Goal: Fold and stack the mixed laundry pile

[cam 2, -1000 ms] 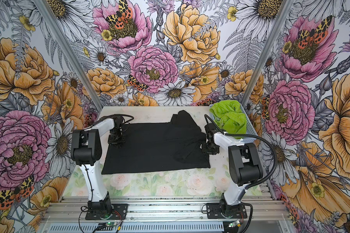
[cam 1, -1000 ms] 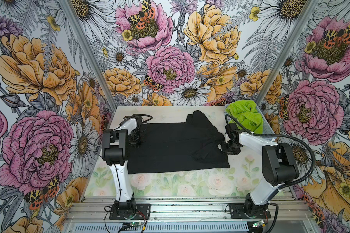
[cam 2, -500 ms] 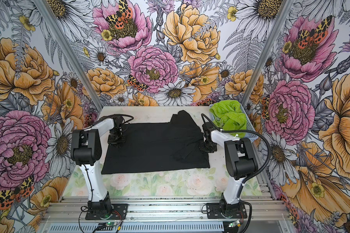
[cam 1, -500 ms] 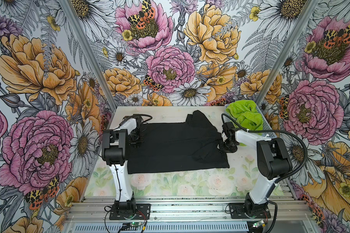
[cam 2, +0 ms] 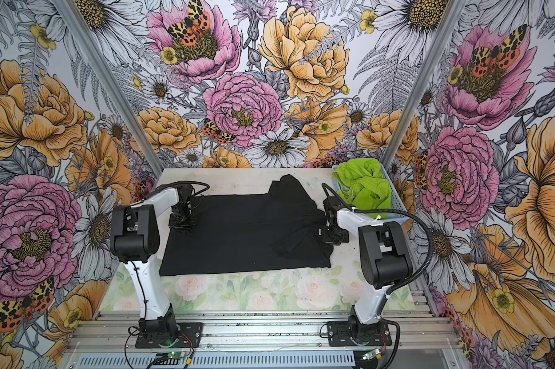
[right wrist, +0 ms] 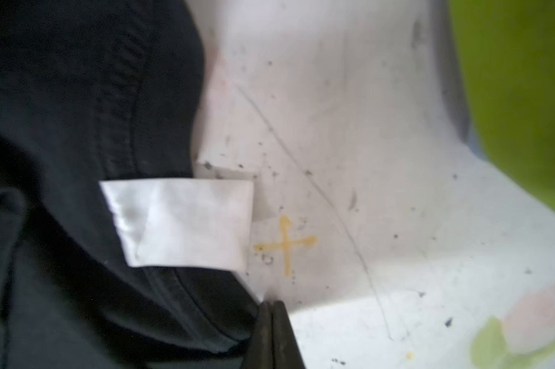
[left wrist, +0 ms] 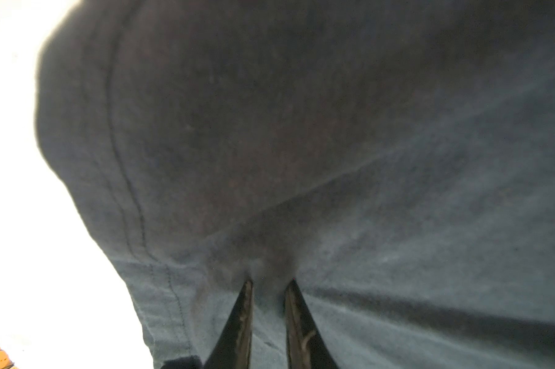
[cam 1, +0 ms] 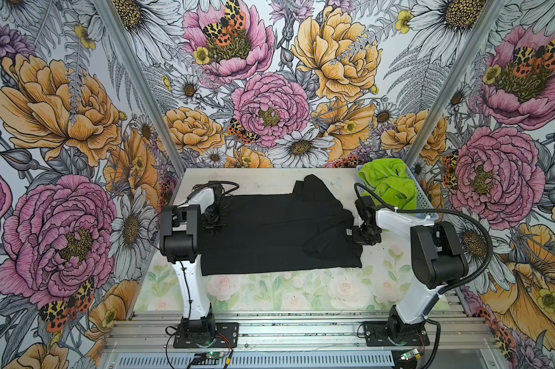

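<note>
Black T-shirt (cam 1: 279, 233) spans the bench (cam 1: 269, 294); right gripper (right wrist: 271, 305) has just pressed together at its collar, left gripper (left wrist: 269, 282) pinches the opposite hem: likely fold-ready.

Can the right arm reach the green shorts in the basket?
Probably yes. The green shorts lie heaped in the open-topped basket right behind the right hand, nothing covering them. That hand is shut beside the collar of the black T-shirt, so it would open first.
</note>
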Controlling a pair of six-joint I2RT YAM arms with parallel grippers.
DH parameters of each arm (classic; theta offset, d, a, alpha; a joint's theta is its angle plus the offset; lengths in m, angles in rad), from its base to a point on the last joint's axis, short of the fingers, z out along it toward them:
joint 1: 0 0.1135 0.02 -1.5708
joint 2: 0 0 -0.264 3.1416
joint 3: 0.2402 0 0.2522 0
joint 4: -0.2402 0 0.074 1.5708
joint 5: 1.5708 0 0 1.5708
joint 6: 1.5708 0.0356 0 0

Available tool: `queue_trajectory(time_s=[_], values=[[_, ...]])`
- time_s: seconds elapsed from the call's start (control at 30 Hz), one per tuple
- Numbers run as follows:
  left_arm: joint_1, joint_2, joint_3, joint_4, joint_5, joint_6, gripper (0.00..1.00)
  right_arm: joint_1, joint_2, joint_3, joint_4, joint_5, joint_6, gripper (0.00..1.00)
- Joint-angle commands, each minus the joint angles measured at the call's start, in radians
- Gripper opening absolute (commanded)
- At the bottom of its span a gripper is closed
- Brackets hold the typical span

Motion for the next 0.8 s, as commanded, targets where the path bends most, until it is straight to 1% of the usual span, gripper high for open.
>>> queue_trajectory(time_s=[0.0,0.07,0.1,0.17,0.23,0.33,0.37,0.4,0.5,0.67,0.77], values=[[0.037,0.061,-0.062,0.037,-0.079,0.021,0.2,-0.019,-0.031,-0.044,-0.075,0.052,0.022,0.0],[0.038,0.06,-0.06,0.037,-0.078,0.022,0.2,-0.022,-0.045,-0.046,-0.081,0.039,0.029,0.0],[0.037,0.061,-0.06,0.039,-0.075,0.021,0.2,-0.024,-0.047,-0.042,-0.086,0.031,0.029,0.02],[0.032,0.063,-0.056,0.037,-0.066,0.021,0.2,-0.025,-0.056,-0.029,-0.099,0.022,0.033,0.14],[0.022,0.062,-0.054,0.037,-0.063,0.019,0.2,-0.024,-0.077,-0.006,-0.112,0.014,0.04,0.24],[0.006,0.055,-0.052,0.039,-0.051,0.013,0.2,-0.019,-0.126,0.041,-0.129,-0.025,0.055,0.33],[0.002,0.05,-0.049,0.037,-0.051,0.01,0.2,-0.012,-0.14,0.061,-0.134,-0.045,0.061,0.34],[-0.003,0.047,-0.047,0.039,-0.028,0.01,0.21,-0.003,-0.149,0.075,-0.135,-0.065,0.069,0.35],[-0.01,0.035,-0.04,0.038,-0.017,0.007,0.24,0.051,-0.154,0.114,-0.122,-0.176,0.11,0.38],[-0.013,0.001,-0.039,0.038,-0.001,-0.004,0.36,0.164,-0.155,0.084,-0.009,-0.312,0.245,0.45],[-0.014,-0.034,-0.043,0.041,0.007,-0.016,0.48,0.221,-0.162,0.023,0.104,-0.352,0.343,0.48]])
